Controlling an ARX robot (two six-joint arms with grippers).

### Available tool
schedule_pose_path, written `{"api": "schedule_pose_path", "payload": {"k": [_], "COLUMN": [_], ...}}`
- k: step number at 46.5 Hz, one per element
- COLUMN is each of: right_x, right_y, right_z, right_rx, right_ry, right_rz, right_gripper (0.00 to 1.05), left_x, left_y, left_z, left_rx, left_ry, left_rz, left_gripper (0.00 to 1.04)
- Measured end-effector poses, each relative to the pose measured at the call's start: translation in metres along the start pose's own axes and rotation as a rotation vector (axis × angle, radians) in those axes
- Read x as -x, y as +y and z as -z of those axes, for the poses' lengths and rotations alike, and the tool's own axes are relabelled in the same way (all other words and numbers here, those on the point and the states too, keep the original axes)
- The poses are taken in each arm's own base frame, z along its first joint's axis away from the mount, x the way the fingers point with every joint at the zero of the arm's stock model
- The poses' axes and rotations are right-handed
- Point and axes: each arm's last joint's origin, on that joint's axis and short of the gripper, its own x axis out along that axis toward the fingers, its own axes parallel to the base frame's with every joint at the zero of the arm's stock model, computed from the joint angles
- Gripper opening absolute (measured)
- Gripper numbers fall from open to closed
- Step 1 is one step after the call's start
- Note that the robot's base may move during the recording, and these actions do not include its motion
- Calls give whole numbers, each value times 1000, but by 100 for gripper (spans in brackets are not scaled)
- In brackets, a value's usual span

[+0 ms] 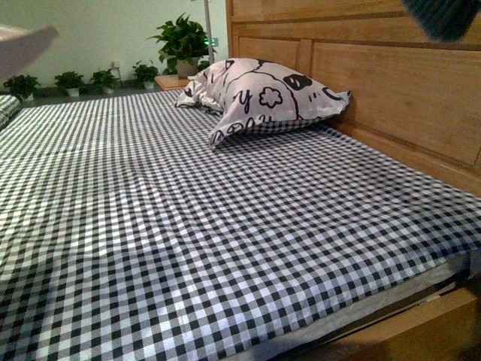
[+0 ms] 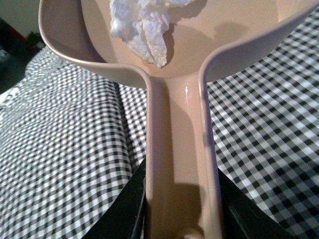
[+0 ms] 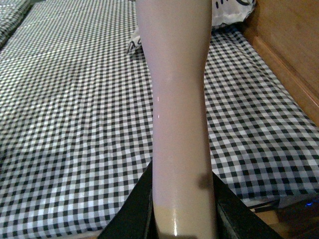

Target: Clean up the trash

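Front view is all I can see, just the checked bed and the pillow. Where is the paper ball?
Observer: The paper ball lies inside the dustpan, shown in the left wrist view.
Operator: What holds the dustpan?
Observer: The left claw is shut on its handle, above the bed.
Operator: And the right arm?
Observer: The right claw is shut on a pale handle; the tool's head is outside that wrist view.
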Motion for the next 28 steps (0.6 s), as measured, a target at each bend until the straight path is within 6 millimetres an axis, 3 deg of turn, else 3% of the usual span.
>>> {"api": "schedule_pose_path", "payload": {"k": [10,17,22,28], "right_x": [38,75,96,108], "right_y": [-4,-1,2,3], "right_z": [-1,3,6,9], "right_rx": [-13,-13,-28,-40], "right_ry": [-37,-81,-103,-106], "right_rz": [5,2,-20,-43], "right_gripper": [20,20,20,20], "left_x": [45,104,136,153], "left_y": [18,30,28,23], "left_z": [-14,-17,-15,-12], "left_rx": [111,257,316,334], "left_ry": [-36,-57,-78,-85], "left_rz": [-94,-191,-186,-156], "left_gripper": [28,28,28,28]}}
